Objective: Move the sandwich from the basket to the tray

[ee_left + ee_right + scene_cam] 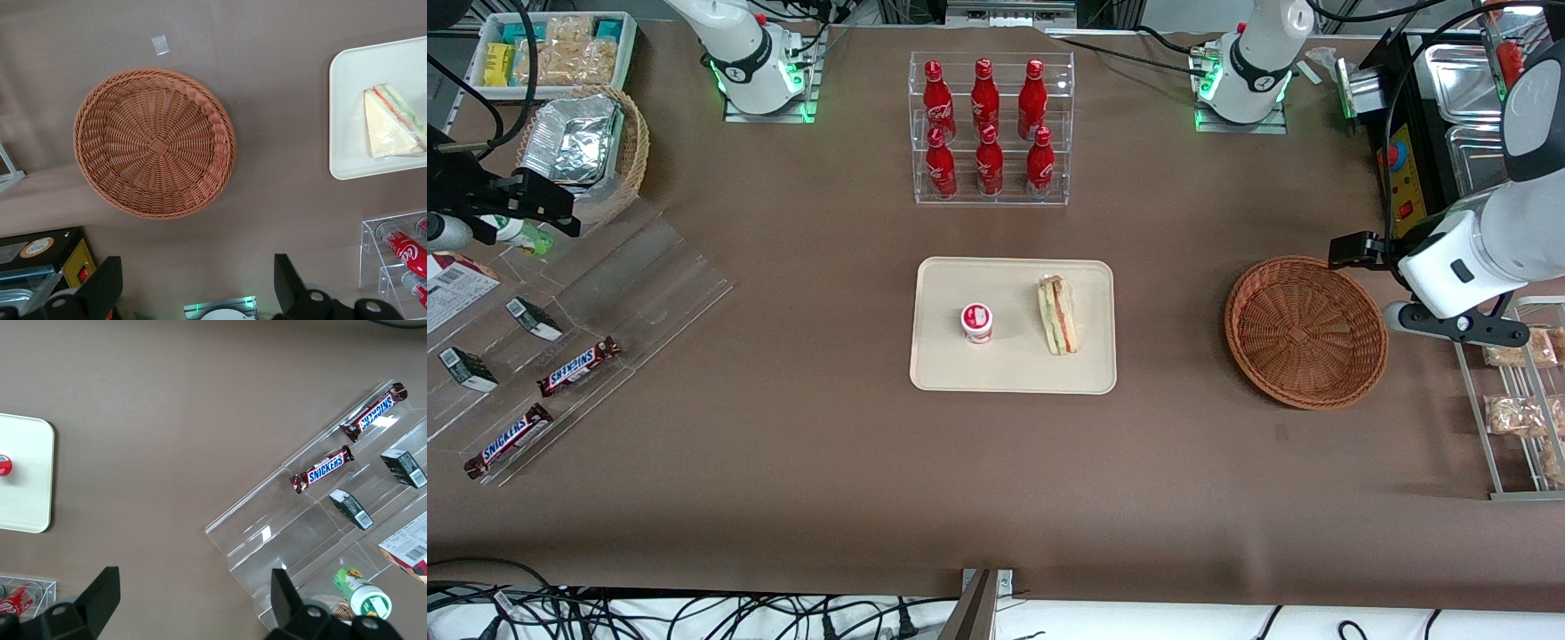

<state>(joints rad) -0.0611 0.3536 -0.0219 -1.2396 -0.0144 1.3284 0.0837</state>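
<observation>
The sandwich (pixel 1057 315) (pixel 393 121) lies on the cream tray (pixel 1014 373) (pixel 347 107) at the middle of the table, on the half of the tray nearer the basket. The reddish-brown wicker basket (pixel 1305 331) (pixel 155 143) stands empty toward the working arm's end of the table. My gripper (pixel 1352 251) (pixel 198 283) hangs high above the table beside the basket's rim, slightly farther from the front camera than the basket's middle. It is open, with its black fingers (pixel 107 283) spread wide and nothing between them.
A small cup with a red and white lid (pixel 977 322) stands on the tray beside the sandwich. A clear rack of red bottles (pixel 991 129) (pixel 400 250) stands farther back. A wire rack of snacks (pixel 1516 400) and a black control box (pixel 1414 169) flank the basket.
</observation>
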